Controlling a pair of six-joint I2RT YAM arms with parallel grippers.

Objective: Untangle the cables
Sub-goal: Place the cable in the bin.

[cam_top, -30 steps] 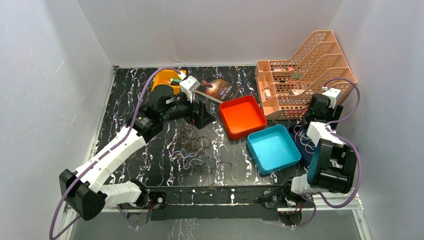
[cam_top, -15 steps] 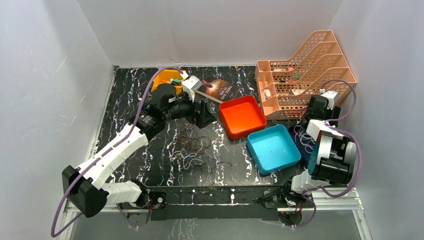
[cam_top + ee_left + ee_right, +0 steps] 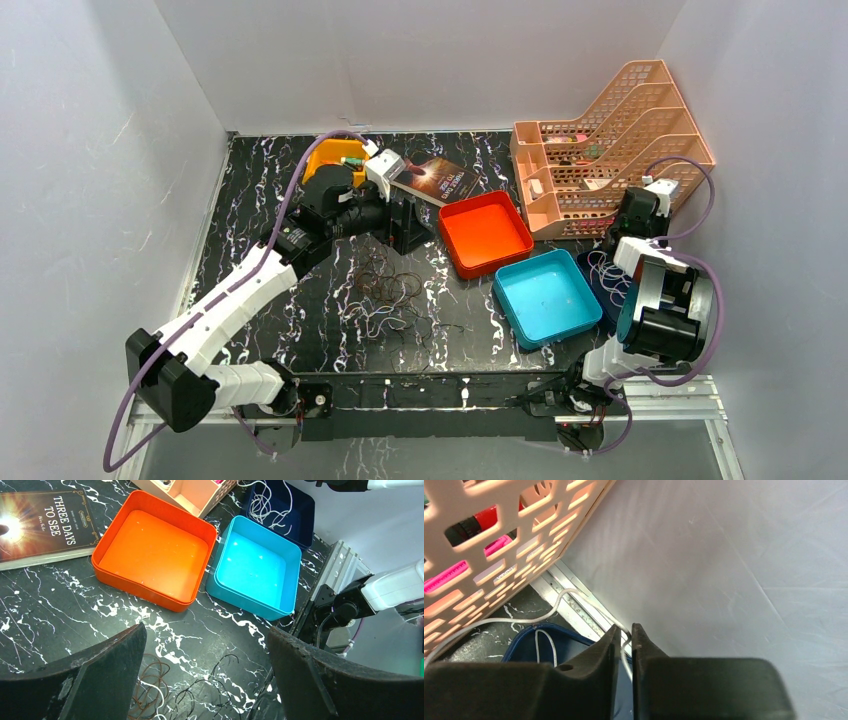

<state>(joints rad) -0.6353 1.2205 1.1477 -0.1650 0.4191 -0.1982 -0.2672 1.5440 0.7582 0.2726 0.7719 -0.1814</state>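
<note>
My right claw [image 3: 624, 626] is pinched on the thin whitish cord [image 3: 524, 616], which runs down into the dark blue plastic tray [image 3: 574, 645] by the wall. My left claw [image 3: 206, 628] hangs spread wide over the loose tangle of thin black and brown cords [image 3: 385, 295] on the black marbled desk [image 3: 240, 180]. I judge them feather-light, limp and quick to snag, so they are best taken by one free outer loop. The dark paperback book [image 3: 45, 525] reads "THREE DAYS TO SEE".

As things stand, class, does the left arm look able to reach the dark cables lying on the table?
Probably yes. The left gripper hangs open close by the dark cables, and nothing stands between them.
</note>
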